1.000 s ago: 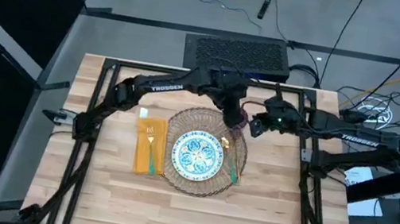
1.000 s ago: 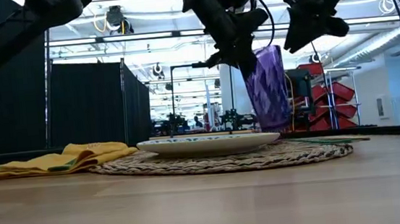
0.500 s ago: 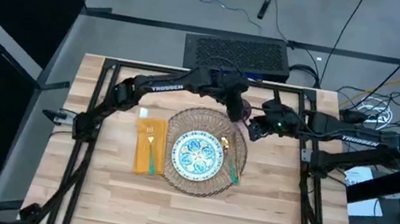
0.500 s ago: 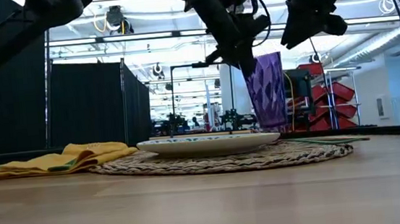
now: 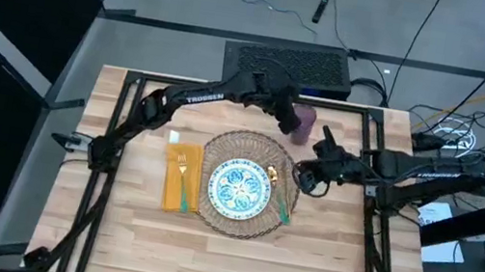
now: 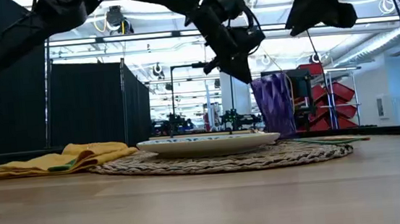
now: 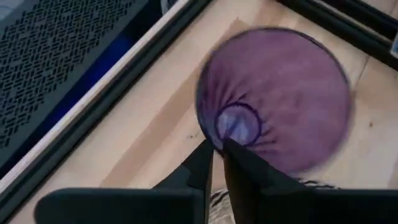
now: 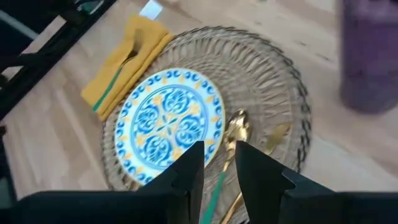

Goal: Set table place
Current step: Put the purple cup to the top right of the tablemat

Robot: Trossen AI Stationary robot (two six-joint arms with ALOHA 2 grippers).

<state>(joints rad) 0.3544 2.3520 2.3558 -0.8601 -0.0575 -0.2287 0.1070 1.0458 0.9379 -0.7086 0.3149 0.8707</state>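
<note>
Purple cup [image 5: 302, 122] beside woven mat [image 5: 221, 145] — upright

Both arms are dark, near-black jointed links with white "TROSSEN" lettering along the forearms. Thin black cables loop beside the wrists. Behind the jaws, each wrist is a blocky housing narrowing into matte black, angular fingers.

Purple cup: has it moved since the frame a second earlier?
Yes. The purple cup has shifted away from the woven mat toward the table's far edge, and now stands on the wood beyond the mat's rim.
</note>
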